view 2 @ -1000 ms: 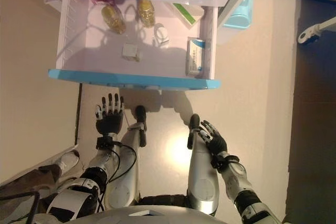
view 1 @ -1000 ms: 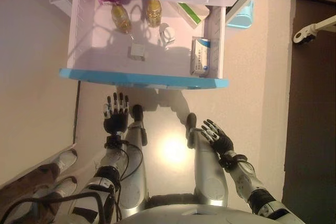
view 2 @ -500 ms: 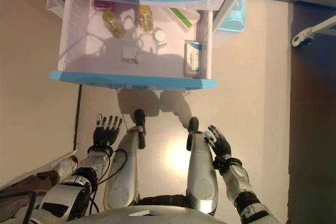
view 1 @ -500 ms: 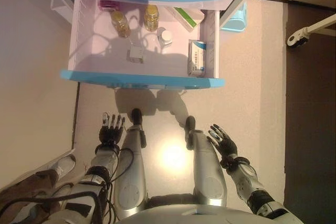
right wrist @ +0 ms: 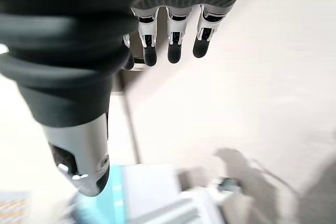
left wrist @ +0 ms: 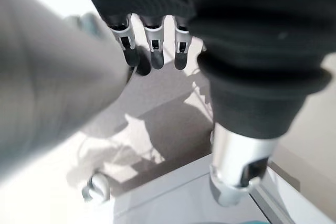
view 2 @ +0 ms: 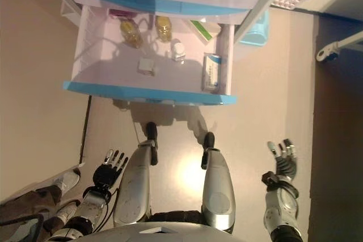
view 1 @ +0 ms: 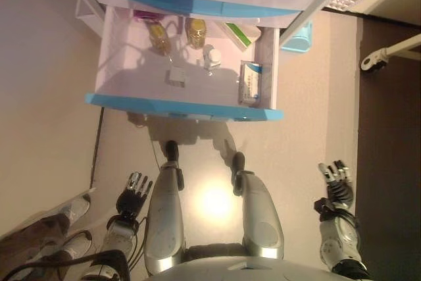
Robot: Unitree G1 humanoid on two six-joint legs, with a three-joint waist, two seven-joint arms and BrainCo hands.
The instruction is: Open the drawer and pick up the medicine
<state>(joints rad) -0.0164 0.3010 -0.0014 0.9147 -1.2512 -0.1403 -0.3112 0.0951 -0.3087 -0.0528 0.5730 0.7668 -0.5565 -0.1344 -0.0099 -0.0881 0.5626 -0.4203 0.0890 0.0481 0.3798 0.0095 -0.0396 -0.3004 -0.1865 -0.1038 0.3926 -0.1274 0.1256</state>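
Both hands, left hand (view 1: 133,192) and right hand (view 1: 336,182), are hanging open and empty; any reach toward 12 o'clock is risking toppling bottles (view 1: 158,36) in the open drawer (view 1: 181,106).

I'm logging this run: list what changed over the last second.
Both hands drew back from the open drawer: the left hand dropped low beside the body, and the right hand swung outward to the right. Both are open and empty. The bottles and the medicine box lie untouched in the drawer.
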